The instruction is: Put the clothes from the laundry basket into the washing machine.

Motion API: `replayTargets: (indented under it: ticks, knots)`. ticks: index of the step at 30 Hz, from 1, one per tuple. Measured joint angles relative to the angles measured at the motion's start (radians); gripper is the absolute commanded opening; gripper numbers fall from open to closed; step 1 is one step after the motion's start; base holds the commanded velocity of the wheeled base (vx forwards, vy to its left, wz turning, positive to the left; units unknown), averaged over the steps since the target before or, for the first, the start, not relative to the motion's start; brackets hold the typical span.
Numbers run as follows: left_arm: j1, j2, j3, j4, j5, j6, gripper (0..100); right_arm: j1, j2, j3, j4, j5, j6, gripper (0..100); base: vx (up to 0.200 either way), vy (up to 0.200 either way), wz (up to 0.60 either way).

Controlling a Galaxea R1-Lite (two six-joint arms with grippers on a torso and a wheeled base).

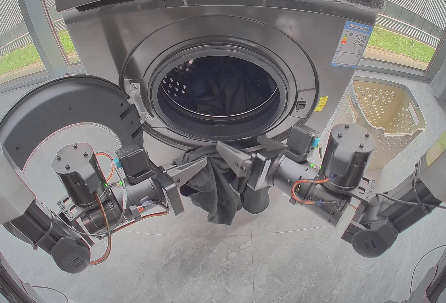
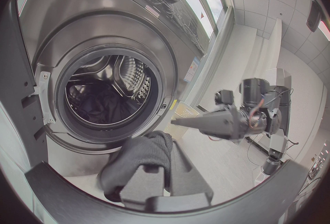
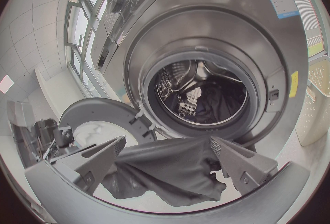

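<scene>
A dark grey garment hangs in front of the washing machine, just below its open drum mouth. My left gripper is shut on the garment's left edge; in the left wrist view the cloth bunches over the closed fingers. To the garment's right, my right gripper is open, and the garment stretches across the gap between its spread fingers. More dark clothes lie inside the drum. The cream laundry basket stands right of the machine.
The round machine door is swung open on the left, right behind my left arm. Grey tiled floor lies open below the grippers. Windows run behind the machine.
</scene>
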Motion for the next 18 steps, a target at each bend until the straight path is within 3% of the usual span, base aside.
replayTargets:
  ticks: [10, 14, 18]
  knots:
    - [0.024, 0.016, -0.046, 0.000, 0.034, 0.000, 0, 0.042, -0.056, 0.248, 0.001, 0.075, -0.002, 100, 0.000, 0.000, 0.00]
    - [0.024, 0.016, -0.068, -0.004, 0.044, 0.000, 0, 0.045, -0.061, 0.260, 0.000, 0.083, -0.012, 100, 0.000, 0.000, 0.00]
    - [0.020, 0.016, -0.106, -0.030, 0.088, 0.000, 0, 0.042, -0.038, 0.226, -0.007, 0.083, -0.043, 100, 0.000, 0.000, 0.00]
